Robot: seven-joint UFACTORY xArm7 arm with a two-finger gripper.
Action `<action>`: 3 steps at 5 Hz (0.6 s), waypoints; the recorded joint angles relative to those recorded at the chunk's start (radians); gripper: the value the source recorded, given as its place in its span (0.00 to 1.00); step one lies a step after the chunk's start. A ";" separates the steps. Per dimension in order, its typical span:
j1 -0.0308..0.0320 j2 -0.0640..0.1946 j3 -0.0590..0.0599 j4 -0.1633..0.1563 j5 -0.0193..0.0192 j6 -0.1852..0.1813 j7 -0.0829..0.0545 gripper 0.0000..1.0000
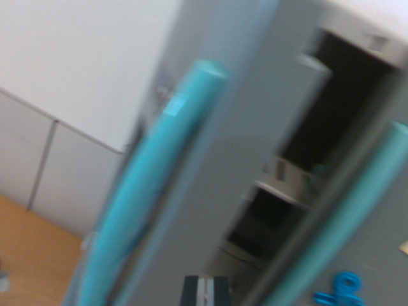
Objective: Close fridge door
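The wrist view is blurred and tilted. A grey fridge (255, 127) fills most of it. A door with a long teal handle (159, 185) stands ajar on the wrist view's left. Beside it the dark fridge interior (344, 102) shows, with a pale shelf (280, 191) inside. A second teal handle (357, 217) runs along another grey panel on the wrist view's right. Only a small dark tip of my gripper (205, 291) shows at the bottom edge, close to the ajar door's lower part. Its jaws are too cropped to read.
A blue clip or magnet (341, 290) sticks to the right grey panel. A white wall with pale panels (64, 95) stands behind on the left. An orange wooden surface (32, 255) lies at the lower left.
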 joint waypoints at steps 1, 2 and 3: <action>0.0000 0.054 0.033 0.028 0.0000 0.000 0.000 1.00; 0.0000 0.054 0.033 0.028 0.0000 0.000 0.000 1.00; 0.0000 0.114 0.062 0.054 0.0000 0.000 0.000 1.00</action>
